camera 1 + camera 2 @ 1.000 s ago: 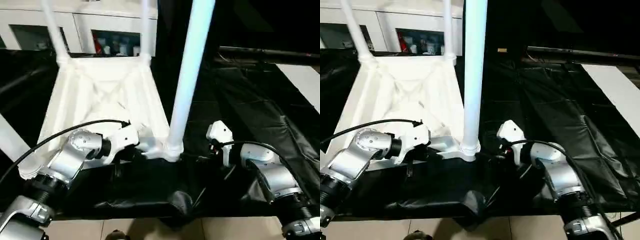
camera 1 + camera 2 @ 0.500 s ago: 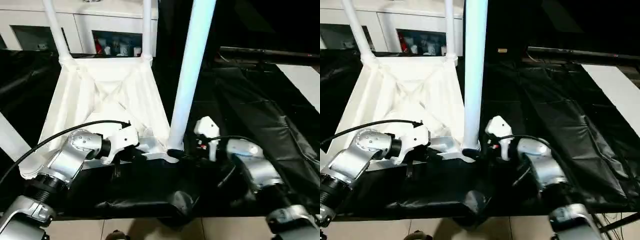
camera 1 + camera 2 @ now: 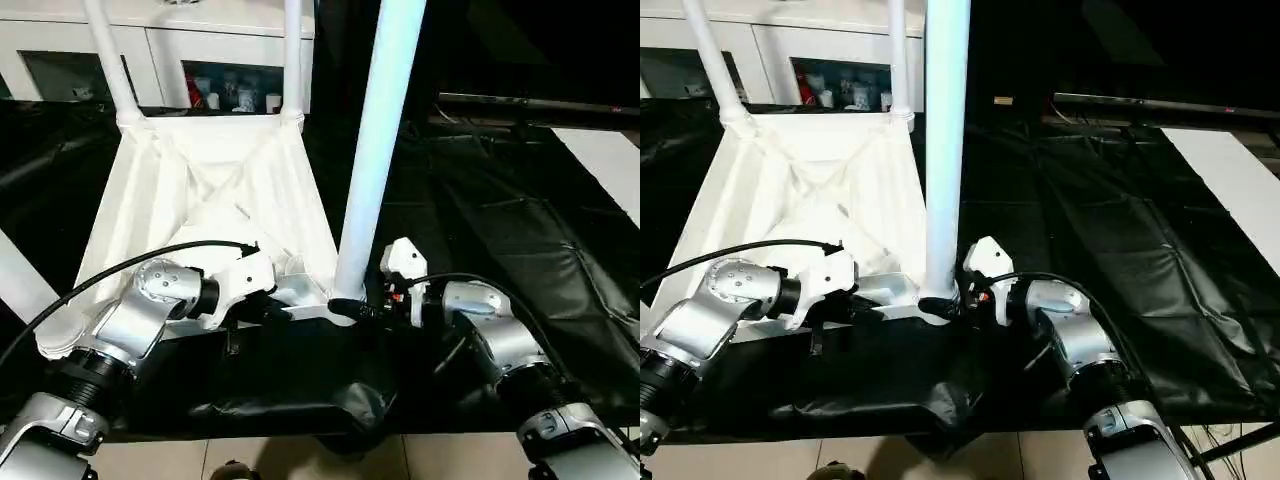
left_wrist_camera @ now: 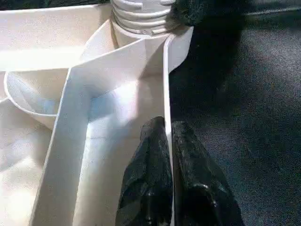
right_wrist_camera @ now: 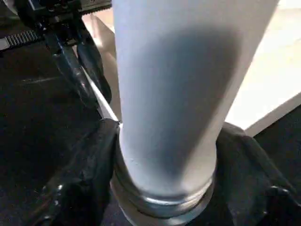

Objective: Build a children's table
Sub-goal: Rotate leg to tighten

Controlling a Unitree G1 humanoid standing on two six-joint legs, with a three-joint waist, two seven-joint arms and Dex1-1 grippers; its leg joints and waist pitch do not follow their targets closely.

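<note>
On the black sheet: the tabletop [image 3: 205,215] lies upside down, with its ribs facing up.
Black sheet: the black sheet [image 3: 500,210] is wrinkled and covers the whole work place.
Near leg: a long white leg [image 3: 375,150] stands straight up in the near right corner socket [image 3: 938,300] of the tabletop.
Far legs: two more legs stand up at the far corners, the far left leg [image 3: 110,55] and the far right leg [image 3: 292,55].
Side leg: one more white leg [image 3: 20,275] shows at the left edge, near the near left corner, and I cannot tell if it sits in a socket.
Left gripper: the left gripper [image 4: 169,160] is pinched tight on the thin edge wall [image 4: 165,94] of the tabletop, one black finger on each side of the wall.
Where the left gripper is: it holds the near edge just beside the corner with the near leg.
Right gripper: the right gripper [image 3: 952,305] is at the bottom of the near leg, with a black finger [image 5: 82,183] on each side of it.
Right gripper grip: the fingers sit right by the leg's base, maybe touching it, but I cannot tell if they squeeze it.
Behind: a white cabinet [image 3: 215,60] with glass doors stands past the tabletop, with small things inside.
Right side: a white board [image 3: 1230,180] lies at the far right edge of the sheet.
</note>
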